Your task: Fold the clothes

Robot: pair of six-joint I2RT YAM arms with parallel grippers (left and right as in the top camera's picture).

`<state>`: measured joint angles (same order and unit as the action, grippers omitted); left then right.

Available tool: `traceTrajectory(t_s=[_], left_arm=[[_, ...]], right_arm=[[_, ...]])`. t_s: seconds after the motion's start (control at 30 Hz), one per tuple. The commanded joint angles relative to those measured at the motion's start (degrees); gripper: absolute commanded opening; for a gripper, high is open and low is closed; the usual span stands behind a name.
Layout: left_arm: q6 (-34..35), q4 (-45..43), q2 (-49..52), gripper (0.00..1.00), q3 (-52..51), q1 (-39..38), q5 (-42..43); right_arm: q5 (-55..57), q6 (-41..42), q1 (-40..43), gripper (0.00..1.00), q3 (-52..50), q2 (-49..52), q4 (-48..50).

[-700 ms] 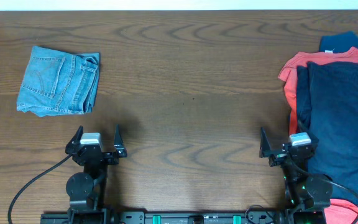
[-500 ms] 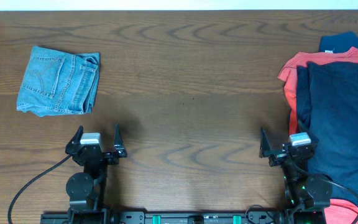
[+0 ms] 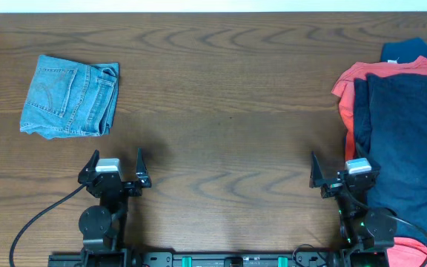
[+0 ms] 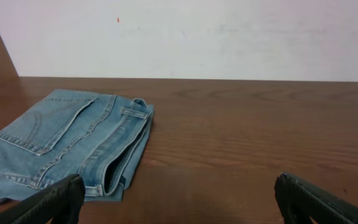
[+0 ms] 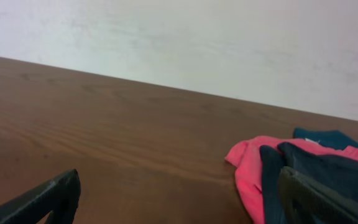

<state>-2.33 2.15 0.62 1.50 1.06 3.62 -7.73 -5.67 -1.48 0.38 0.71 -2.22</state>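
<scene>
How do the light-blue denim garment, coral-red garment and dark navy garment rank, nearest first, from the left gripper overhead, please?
From left gripper:
1. Light-blue denim garment, just beyond it, left.
2. Coral-red garment, far across, right.
3. Dark navy garment, atop it, farther right.

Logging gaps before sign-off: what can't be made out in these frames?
- Navy garment, overhead: cut off by the right edge; full outline unknown.
- Coral-red garment, overhead and right wrist: mostly covered by the navy one; type unclear.
- Dark blue garment, overhead: only a corner shows beyond the coral-red.
- Denim garment, left wrist: left edge crops it; inner folded layers hidden.
</scene>
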Motion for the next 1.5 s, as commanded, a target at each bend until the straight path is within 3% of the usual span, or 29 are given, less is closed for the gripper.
traceTrajectory(t_s=[0.0,0.93,1.13,1.3,1.47], left_arm=[[0.5,0.8,-0.4,0.98,-1.3,-0.2,-0.6],[0.5,1.2,-0.4,0.98,-1.2,-0.2,1.1],[0.7,1.2,-0.4,0.98,1.2,-0.2,2.3],[1.1,2.8,1.4,0.98,7.0,-0.2,1.7],[5.7,9.9,10.7,0.98,16.9,-0.2,1.6]], right_arm=[[-0.2,-0.6,0.5,0.99,-0.1,-0.3,0.6],[-0.2,1.7,0.5,0.99,-0.1,-0.3,0.8],[0.6,11.0,0.5,0.99,1.1,0.1,1.6],[-1.4,14.4,0.5,0.99,6.9,5.9,0.4],[-2.8,14.4,0.5,0.99,19.6,20.6,-3.5]])
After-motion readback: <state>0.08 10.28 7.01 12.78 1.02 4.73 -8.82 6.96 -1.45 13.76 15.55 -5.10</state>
